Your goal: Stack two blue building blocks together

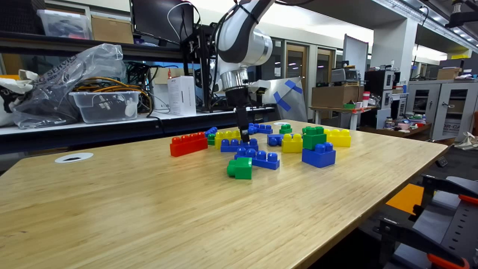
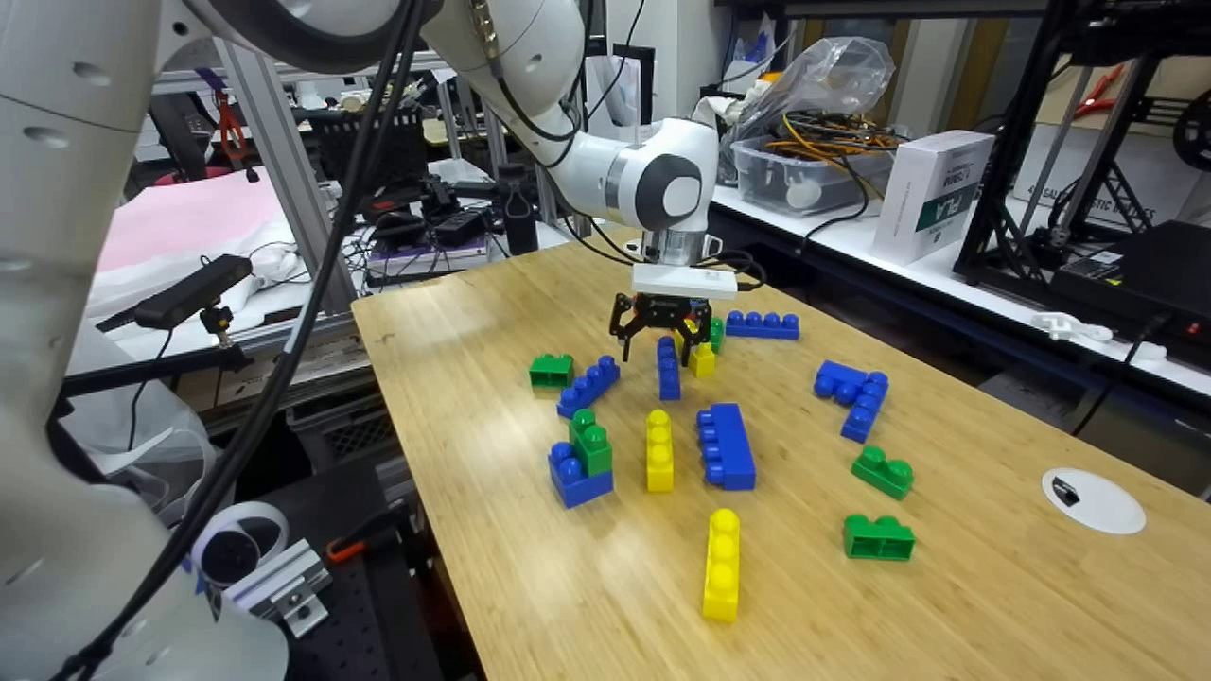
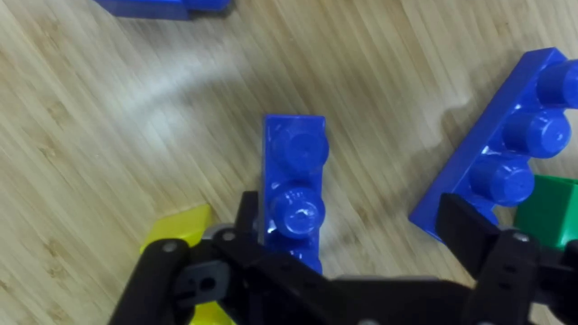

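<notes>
Blue plastic, our four-stud brick (image 1: 239, 147) lies below the wide-spread end effector (image 2: 656, 361), a second brick (image 1: 261, 161) nearby; we judge both light, stiff, slick: pinch the long sides.

The arm (image 1: 239, 45) is cased in white and dark grey, collared in silver — black cables (image 2: 278, 371) run alongside; the black gripper (image 2: 656, 360) is pinned with round grey screws (image 3: 170, 246).
</notes>
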Robot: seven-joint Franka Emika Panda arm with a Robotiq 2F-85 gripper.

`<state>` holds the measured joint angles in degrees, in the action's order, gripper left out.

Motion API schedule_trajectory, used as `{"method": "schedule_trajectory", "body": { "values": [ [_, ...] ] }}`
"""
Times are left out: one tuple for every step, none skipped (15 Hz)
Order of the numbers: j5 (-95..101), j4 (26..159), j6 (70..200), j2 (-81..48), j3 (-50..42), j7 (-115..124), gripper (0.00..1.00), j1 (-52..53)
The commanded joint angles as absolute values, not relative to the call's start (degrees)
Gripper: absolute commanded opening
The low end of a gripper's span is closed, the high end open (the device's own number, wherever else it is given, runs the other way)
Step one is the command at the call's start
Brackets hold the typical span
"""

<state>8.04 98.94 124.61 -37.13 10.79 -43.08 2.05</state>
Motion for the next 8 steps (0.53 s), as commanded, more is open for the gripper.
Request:
{"method": "schedule_trajectory", "body": {
  "values": [
    [8.4, 100.0, 128.0, -37.5, 10.5, -44.1, 1.0, 1.9],
    [8.4, 99.9, 128.6, -37.8, 10.6, -44.2, 1.0, 1.9],
    [8.4, 99.8, 128.9, -38.1, 10.5, -44.2, 1.0, 1.8],
    [8.5, 99.8, 129.2, -38.3, 10.5, -44.2, 1.0, 1.8],
    [8.5, 99.7, 129.5, -38.5, 10.4, -44.2, 1.0, 1.8],
    [8.5, 99.7, 129.7, -38.6, 10.3, -44.2, 1.0, 1.8],
    [8.6, 99.8, 129.9, -38.7, 10.3, -44.2, 1.0, 1.8],
    [8.6, 99.8, 130.0, -38.7, 10.3, -44.2, 1.0, 1.8]
  ]
}}
